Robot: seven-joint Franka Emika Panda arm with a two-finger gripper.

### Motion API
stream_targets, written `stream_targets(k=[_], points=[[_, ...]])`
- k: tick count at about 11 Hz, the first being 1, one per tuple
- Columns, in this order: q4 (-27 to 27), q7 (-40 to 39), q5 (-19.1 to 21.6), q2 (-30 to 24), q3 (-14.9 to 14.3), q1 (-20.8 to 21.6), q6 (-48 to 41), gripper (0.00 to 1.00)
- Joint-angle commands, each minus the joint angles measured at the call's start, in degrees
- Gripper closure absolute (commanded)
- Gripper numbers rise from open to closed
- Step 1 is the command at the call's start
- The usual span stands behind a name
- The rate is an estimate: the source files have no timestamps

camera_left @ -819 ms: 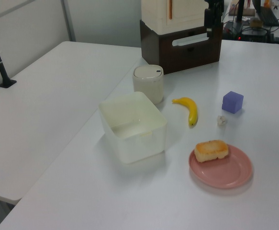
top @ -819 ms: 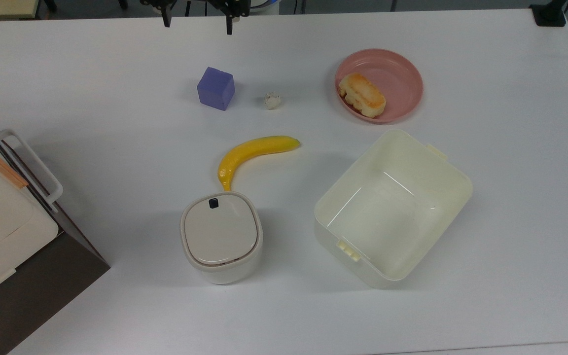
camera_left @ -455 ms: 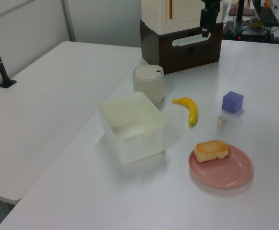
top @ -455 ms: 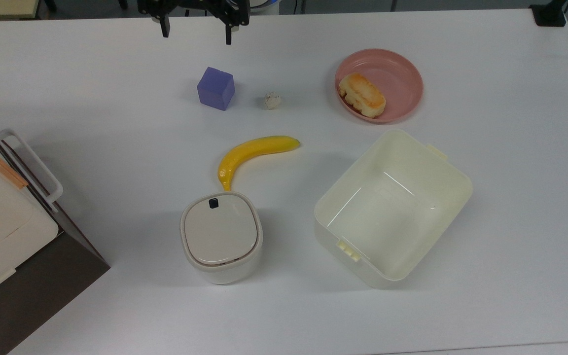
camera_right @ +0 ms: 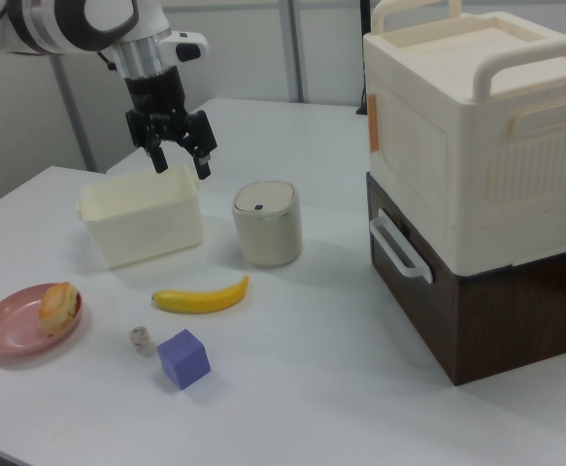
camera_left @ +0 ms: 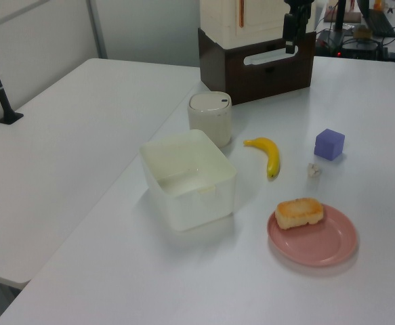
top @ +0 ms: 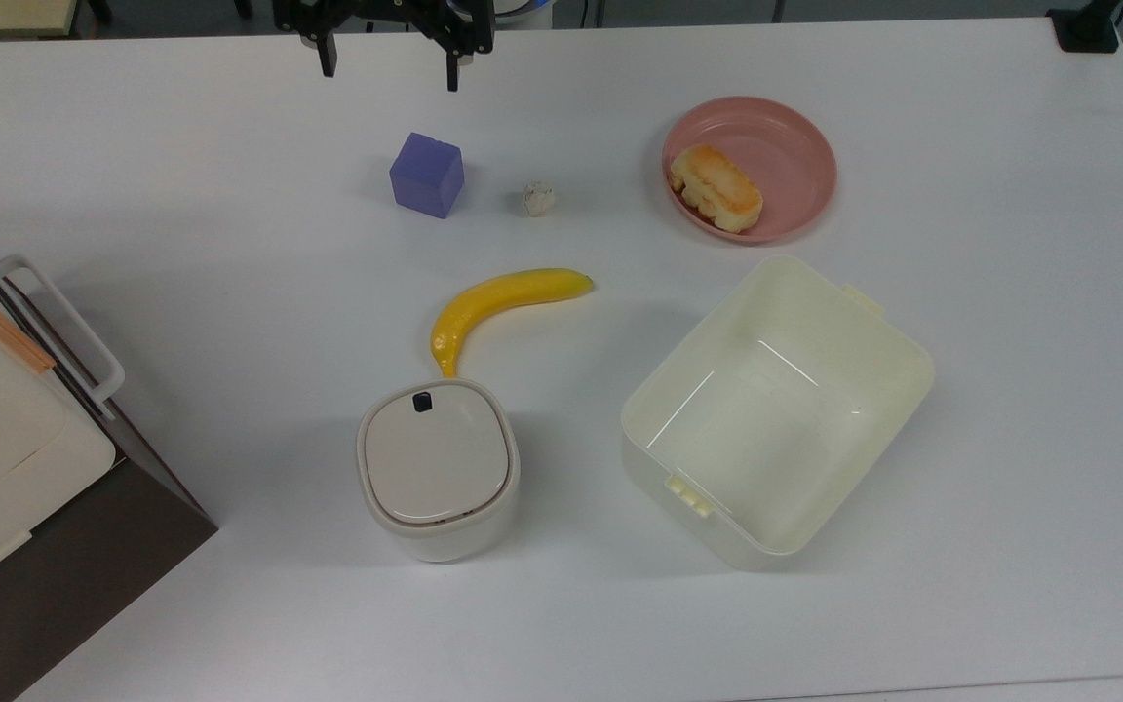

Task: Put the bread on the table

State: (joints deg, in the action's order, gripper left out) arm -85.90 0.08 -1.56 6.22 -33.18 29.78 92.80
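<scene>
A: Nearest in the right view?
B: Purple cube (camera_right: 183,358), tiny whitish lump (camera_right: 141,337) just beside it, both on the white desk (camera_right: 312,388).

A: Bread?
B: Bread (top: 716,187) lies on the pink plate (top: 795,146), toasted top up, toward the top view's left side of the plate. Not on the bare desk.

A: Next back?
B: Banana (top: 498,302) mid-desk, its stem end close to the lidded round container (top: 438,468). Open cream bin (top: 776,409) sits near the plate, on the top view's right of the container.

A: Big stuff?
B: Cream crate with handles (camera_right: 477,126) stacked on a dark brown box (camera_right: 486,301), right view's right.

A: Claw?
B: Claw (top: 388,68) is released, fingers spread wide, nothing between them. It hangs in the air above the desk's far edge in the top view, beyond the cube, well apart from the bread.
</scene>
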Motion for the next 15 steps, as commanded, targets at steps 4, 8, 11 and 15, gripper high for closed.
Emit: stream_targets(k=[4,8,11,15], points=[[-1.1,-2.0,1.2,-1.0,-0.9,1.2,0.6,0.00],[-1.3,-1.9,1.4,-1.4,-0.9,1.2,0.1,0.00],[-1.1,-2.2,1.4,-1.2,-0.8,0.8,-0.5,0.00],[-1.3,-4.5,1.5,-1.4,-0.5,0.7,-3.2,0.00]])
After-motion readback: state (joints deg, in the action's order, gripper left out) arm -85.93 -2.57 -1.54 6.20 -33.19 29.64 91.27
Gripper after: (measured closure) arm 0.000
